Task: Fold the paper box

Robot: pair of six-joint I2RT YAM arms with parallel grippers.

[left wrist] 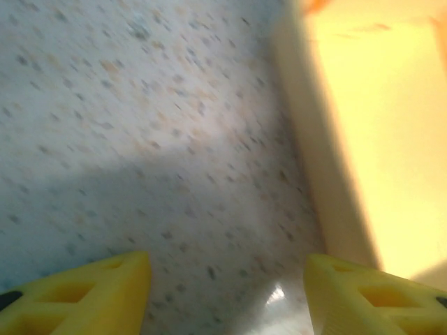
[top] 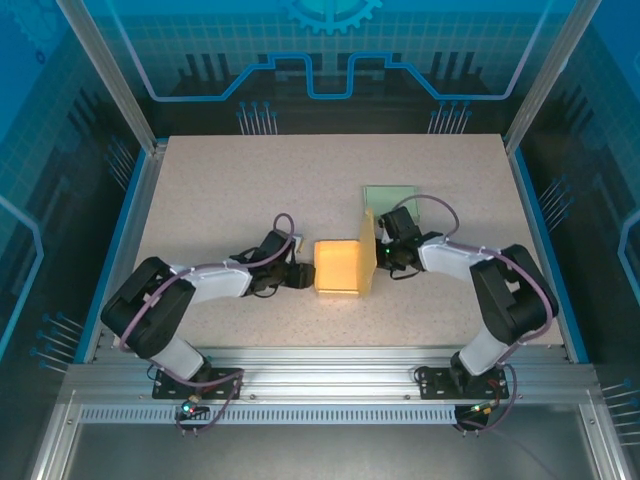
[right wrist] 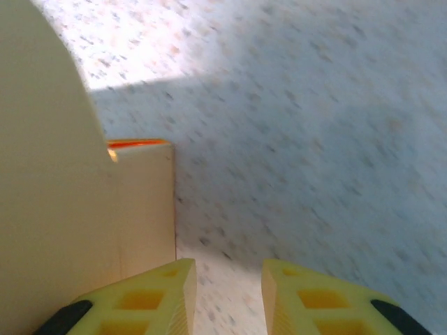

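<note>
- Tabletop (top: 220, 190): speckled beige, carrying all items listed.
- Left arm (top: 200, 285): reaches from its base at the near left edge, elbow out to the left, forearm low and pointing right towards the centre.
- Right arm (top: 480, 265): rises from its base at the near right edge, elbow out to the right, forearm bent back left towards the centre.
- Paper box (top: 340, 268): yellow-orange, at mid-tabletop between the two arms; base flat, right-hand flap standing upright.
- Green sheet (top: 390, 193): flat on the tabletop, just behind the upright flap.
- Left claw (left wrist: 227, 269): low over the tabletop at the left side of the box; released, jaws wide apart, bare tabletop between them; right finger (left wrist: 370, 296) close to the box edge.
- Right claw (right wrist: 228, 269): just beside the upright flap, on its outer side; jaws drawn near together with a narrow gap, tabletop showing through, grasping nothing; the flap stands left of the left finger (right wrist: 147, 300).
</note>
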